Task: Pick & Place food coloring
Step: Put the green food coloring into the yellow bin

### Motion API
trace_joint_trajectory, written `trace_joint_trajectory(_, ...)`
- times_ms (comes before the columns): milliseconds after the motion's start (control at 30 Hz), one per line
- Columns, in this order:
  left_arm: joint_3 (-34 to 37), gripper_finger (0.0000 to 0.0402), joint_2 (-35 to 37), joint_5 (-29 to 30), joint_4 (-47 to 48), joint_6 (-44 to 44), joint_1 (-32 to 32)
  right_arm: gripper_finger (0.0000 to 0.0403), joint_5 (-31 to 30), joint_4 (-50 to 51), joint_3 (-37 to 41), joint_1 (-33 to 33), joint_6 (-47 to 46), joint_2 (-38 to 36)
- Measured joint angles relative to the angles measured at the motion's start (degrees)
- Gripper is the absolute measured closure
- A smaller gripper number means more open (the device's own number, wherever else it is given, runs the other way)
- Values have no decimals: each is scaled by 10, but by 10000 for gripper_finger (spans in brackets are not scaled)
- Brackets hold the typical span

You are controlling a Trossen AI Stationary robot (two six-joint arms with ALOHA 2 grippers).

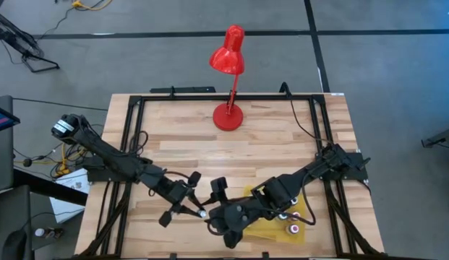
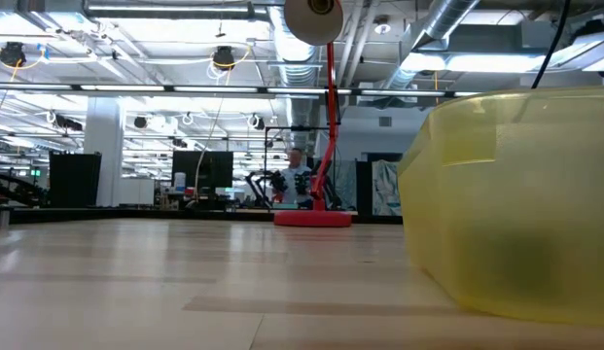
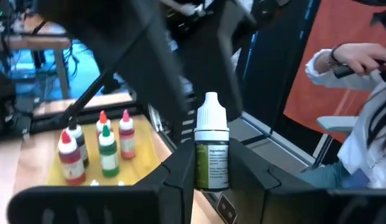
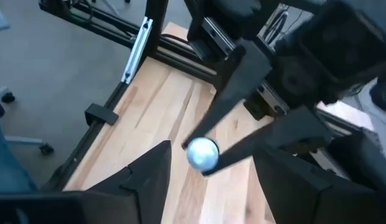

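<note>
Left gripper [image 3: 211,180]: jaws clamped on an upright green bottle [image 3: 211,158] with a white cap, above the wooden surface's [image 1: 282,144] near edge.
Right gripper [image 4: 208,180]: jaws about half open, just beside it.
Other bottles [image 3: 96,146]: standing in the translucent yellow tray [image 1: 264,225], near-right corner.

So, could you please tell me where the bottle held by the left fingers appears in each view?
High view: held bottle, bottom centre, left of the yellow tray.
Low view: not in it.
Left wrist view: centre, upright between the left fingers.
Right wrist view: its white cap, centre.
Shared landmark: yellow tray, in all but the right wrist view.
</note>
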State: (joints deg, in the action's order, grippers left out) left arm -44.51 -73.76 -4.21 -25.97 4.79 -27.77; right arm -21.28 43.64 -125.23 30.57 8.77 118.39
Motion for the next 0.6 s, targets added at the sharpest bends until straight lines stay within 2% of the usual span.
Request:
trace_joint_trajectory(267,0,332,0,2,-26,-26,0,229,9,0,0,-3,-12,0)
trace_joint_trajectory(600,0,332,0,2,-32,-26,0,333,16,-1,0,-3,-12,0)
